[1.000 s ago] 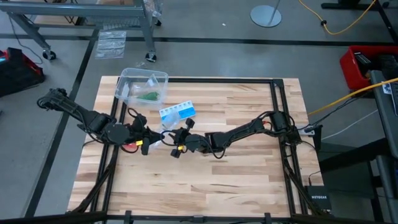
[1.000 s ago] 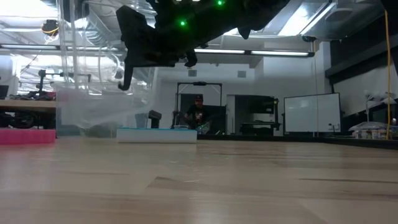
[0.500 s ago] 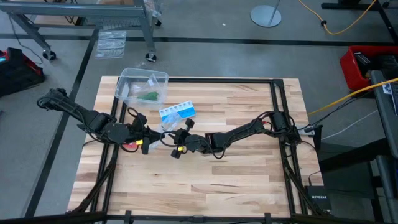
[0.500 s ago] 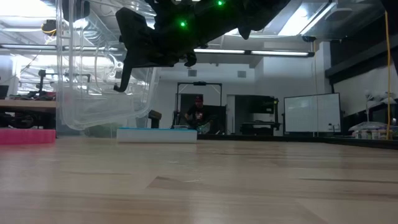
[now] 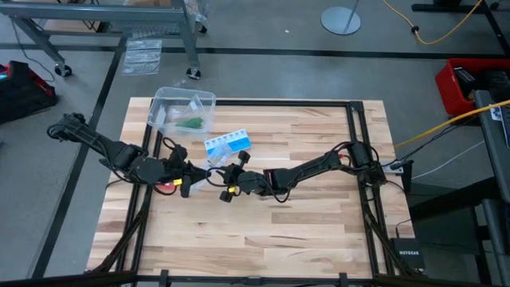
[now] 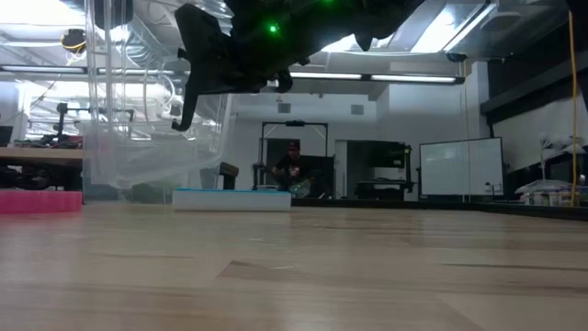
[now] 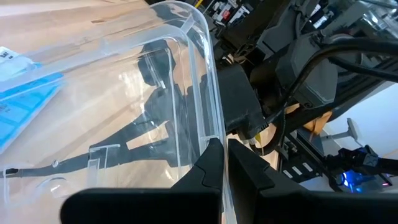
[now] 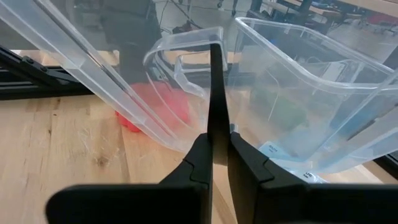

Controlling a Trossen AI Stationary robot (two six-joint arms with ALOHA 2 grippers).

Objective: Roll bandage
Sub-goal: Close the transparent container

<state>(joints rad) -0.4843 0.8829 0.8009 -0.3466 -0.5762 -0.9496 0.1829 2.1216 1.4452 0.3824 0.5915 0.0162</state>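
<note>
Grippers: left gripper [image 7: 219,148], right gripper [image 8: 214,142] — both pinch clear tub [image 7: 200,56].
Progress: your bandage [image 5: 191,123] sits in clear bin [image 5: 163,100] — rolling looks unstarted.

Bandage [image 5: 191,123] inside the bin [image 5: 165,100] at the table's [image 5: 319,223] far left corner, pill box [image 5: 227,143] just right of it.

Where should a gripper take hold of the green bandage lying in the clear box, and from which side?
Grip the bandage across its middle, coming straight down from above. The clear box appears open at the top, and its walls would block any sideways approach.
</note>
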